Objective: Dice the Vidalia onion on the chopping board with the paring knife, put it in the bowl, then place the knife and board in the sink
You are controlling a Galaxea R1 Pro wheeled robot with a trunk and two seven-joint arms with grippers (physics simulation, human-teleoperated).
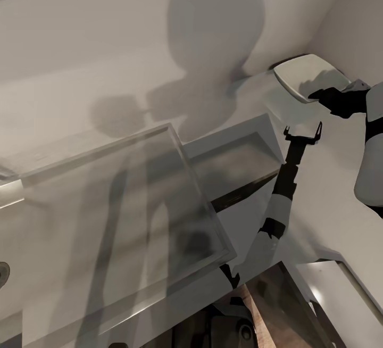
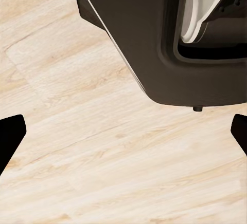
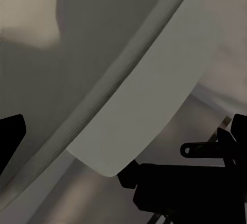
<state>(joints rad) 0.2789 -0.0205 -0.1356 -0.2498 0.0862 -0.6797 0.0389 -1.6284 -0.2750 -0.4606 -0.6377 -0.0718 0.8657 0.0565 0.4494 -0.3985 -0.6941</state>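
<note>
Glossy grey countertop below plain pale wall; shallow white squarish bowl at far right. Right gripper over bowl, closure unclear. Left gripper fingers apart above pale wood floor.

The bowl, at about two o'clock in the head view, looks like smooth white ceramic or plastic with a soft satin sheen, its rim pale and even-toned in the right wrist view. The counter beneath it is a smooth, glossy grey that takes soft reflections and shadows, and the sink near the centre has a dull brushed-steel look. In the left wrist view the floor is pale wood plank with visible grain and a matt finish, and the robot's base at twelve o'clock is smooth, matt black plastic.
</note>
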